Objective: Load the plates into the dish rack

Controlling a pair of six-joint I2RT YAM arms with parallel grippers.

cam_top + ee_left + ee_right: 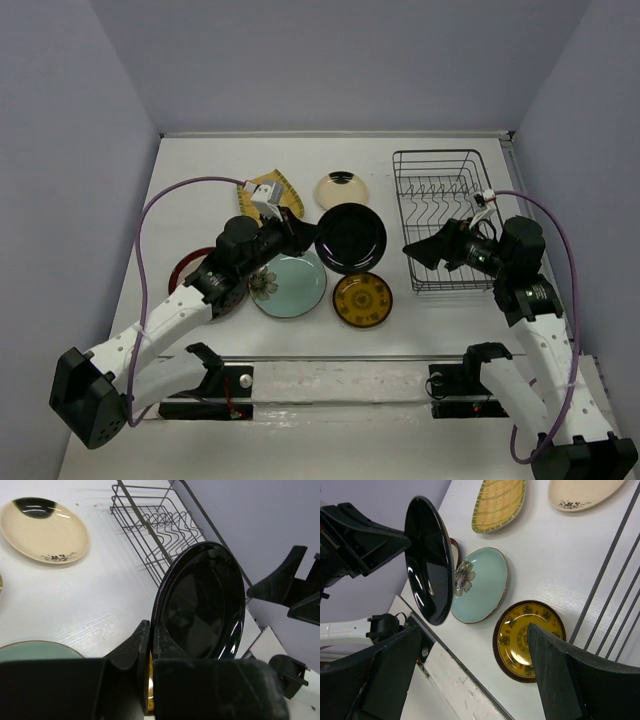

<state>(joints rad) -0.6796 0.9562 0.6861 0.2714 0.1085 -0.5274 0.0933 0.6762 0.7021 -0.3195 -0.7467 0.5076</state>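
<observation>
Fingers (135, 642) of the left gripper (297, 232) pinch narrowly the rim of the glossy black plate (351, 238). The plate is held at the centre of the top view, left of the dish rack (437, 152), which has no plate in it yet. The right gripper (416, 252) stands wide apart and holds nothing, at the rack's lower left corner. The step in hand seems to be passing this plate to the right gripper. For the next move the right gripper must probably close on the plate and the left let go.

Left gripper (151, 632) pinching black plate (202, 605), right gripper (410, 252) spread
</observation>
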